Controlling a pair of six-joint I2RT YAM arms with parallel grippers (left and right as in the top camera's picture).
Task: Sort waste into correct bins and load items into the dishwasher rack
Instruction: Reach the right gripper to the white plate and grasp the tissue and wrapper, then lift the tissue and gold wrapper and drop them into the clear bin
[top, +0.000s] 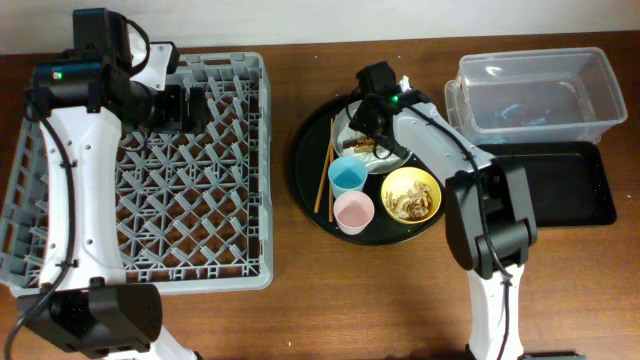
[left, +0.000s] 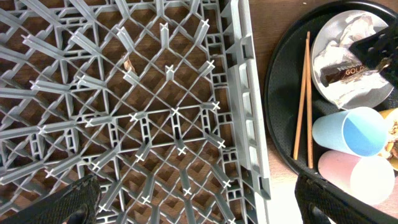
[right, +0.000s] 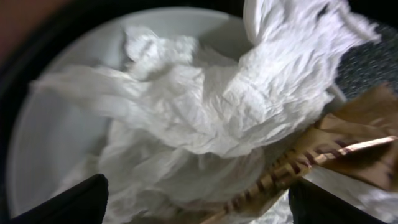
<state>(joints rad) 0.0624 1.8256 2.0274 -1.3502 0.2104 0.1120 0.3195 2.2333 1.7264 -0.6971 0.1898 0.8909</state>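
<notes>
Crumpled white napkin (right: 205, 112), gold-brown wrapper (right: 351, 134) beside, under spread right jaws; left jaws spread

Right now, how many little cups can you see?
2: the blue cup sits on the round tray beside the chopsticks, the pink cup right next to it, by the yellow bowl.
</notes>
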